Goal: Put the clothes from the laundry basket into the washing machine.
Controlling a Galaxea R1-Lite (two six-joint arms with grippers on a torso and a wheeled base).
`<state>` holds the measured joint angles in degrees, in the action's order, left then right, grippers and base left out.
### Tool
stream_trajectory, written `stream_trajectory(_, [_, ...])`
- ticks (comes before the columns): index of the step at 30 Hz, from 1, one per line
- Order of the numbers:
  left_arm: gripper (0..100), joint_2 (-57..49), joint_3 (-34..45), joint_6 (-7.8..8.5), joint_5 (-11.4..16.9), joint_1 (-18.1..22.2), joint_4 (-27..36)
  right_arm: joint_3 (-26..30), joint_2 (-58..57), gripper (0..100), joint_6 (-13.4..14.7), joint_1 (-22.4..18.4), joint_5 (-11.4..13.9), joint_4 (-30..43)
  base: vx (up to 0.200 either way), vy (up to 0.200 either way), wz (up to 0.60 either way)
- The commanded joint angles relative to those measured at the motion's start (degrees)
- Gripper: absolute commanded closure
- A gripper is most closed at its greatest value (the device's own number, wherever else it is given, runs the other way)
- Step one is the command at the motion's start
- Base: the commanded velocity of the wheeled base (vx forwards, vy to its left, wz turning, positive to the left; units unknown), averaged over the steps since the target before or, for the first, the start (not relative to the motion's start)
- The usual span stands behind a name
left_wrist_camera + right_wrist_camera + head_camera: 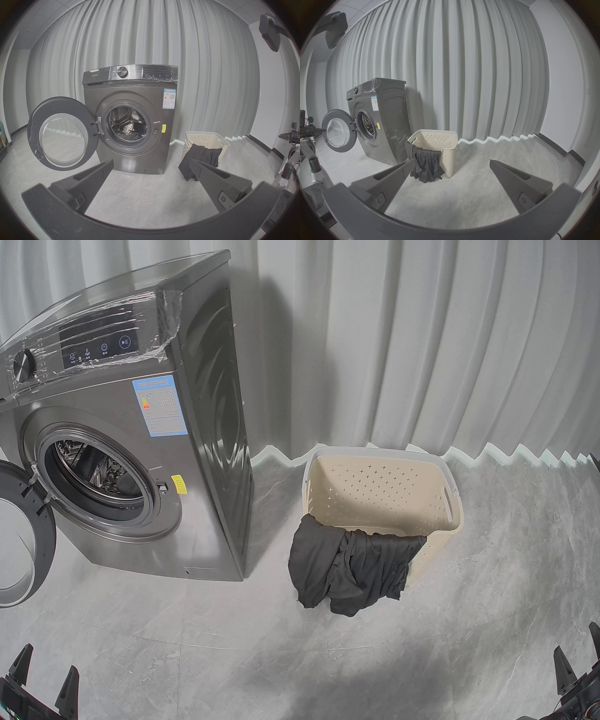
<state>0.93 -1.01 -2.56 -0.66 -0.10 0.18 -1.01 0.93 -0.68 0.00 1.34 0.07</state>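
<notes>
Grey front-loading washing machine [209, 446] [156, 153] [393, 125] at the left of the head view, backed against a pleated white curtain [406, 334]. Round door [45, 534] [34, 134] [337, 131] swung fully open to the machine's left side, drum [94, 470] [128, 122] [366, 125] exposed. Low inside the drum, in the left wrist view, a dark lump [135, 136], possibly cloth but too small to tell. Clear film [106, 340] taped over the control panel. On the front, a blue label [159, 405] and a small yellow sticker [179, 484].

To the machine's right, near but not touching, a cream perforated laundry basket [381, 490] [206, 139] [439, 140], upright on the grey marbled floor [450, 627]. Dark grey garment [344, 565] [195, 156] [425, 162] draped over the basket's near rim, at the corner closest to the machine. Most of it hanging down the outside wall, lower folds reaching the floor.

At the near left edge of the head view, the left claw [49, 665] [150, 165], low and well short of the machine. Fingers [84, 182] spread wide, nothing between them. In its own wrist view, the machine's open mouth beyond the gap and the garment just behind one fingertip.

At the near right edge, the right claw [575, 646] [451, 164], well apart from the basket. Likewise spread wide, nothing held. In the right wrist view, basket and garment just past the tip of one finger, bare floor across the gap.
</notes>
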Motion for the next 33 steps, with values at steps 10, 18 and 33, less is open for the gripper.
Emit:
stream_trajectory(10, [0,-0.8,0.8,-0.16,0.0,0.0,0.0,0.9,-0.8,0,0.0,0.0,0.1,0.0,0.06,0.0,0.0])
stream_trajectory(18, [0,-0.8,0.8,-0.16,0.0,0.0,0.0,0.9,-0.8,0,0.0,0.0,0.1,0.0,0.15,0.0,0.0])
stream_trajectory(33, [0,-0.8,0.9,-0.25,0.0,0.0,0.0,1.0,-0.9,0,0.3,-0.1,0.2,0.1,0.0,0.0,0.0])
